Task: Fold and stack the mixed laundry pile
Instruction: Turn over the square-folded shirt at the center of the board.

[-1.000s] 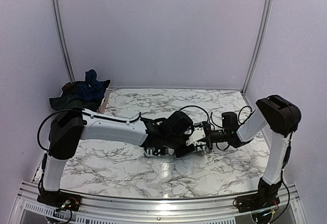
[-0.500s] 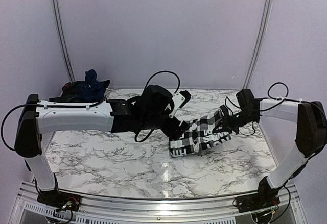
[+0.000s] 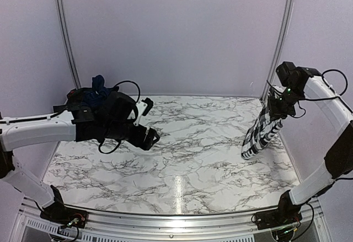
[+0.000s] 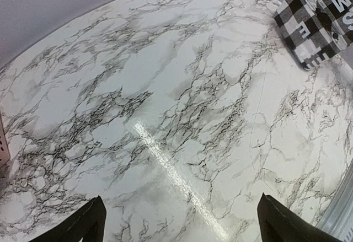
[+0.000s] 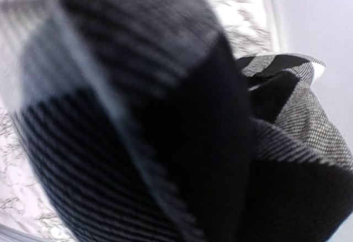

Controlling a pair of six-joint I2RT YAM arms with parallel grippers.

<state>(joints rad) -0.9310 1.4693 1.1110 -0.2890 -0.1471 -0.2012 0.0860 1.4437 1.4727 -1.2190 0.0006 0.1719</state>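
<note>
Black-and-white checked cloth, the checked shirt (image 3: pixel 263 132), now hangs in a folded bundle at the far right of the counter (image 3: pixel 193 159). It is pinched at its upper end by the right claw (image 3: pixel 279 107), whose jaws are fully closed on the fabric. The right wrist view is filled with blurred check (image 5: pixel 138 115), so the grip is very close to the lens. The shirt's lower end reaches down towards the marble, but whether it touches cannot be told.

A second ago the same shirt lay flat and folded mid-counter with both arms at it. Since then the right arm has lifted it and carried it to the right edge. The left claw (image 3: pixel 148 137) has let go and swung back to the left. Its jaws stand wide and empty over bare marble, with the shirt only at the top right corner of its own view (image 4: pixel 322 21).

The rest of the pile (image 3: pixel 95 90), with the navy T-shirt (image 3: pixel 99 83) on top, sits crumpled at the far left corner, just behind the left arm.

The folding of the first garment looks finished. The right side is probably where the stack will begin, and the open left claw is well placed to take the next piece.
</note>
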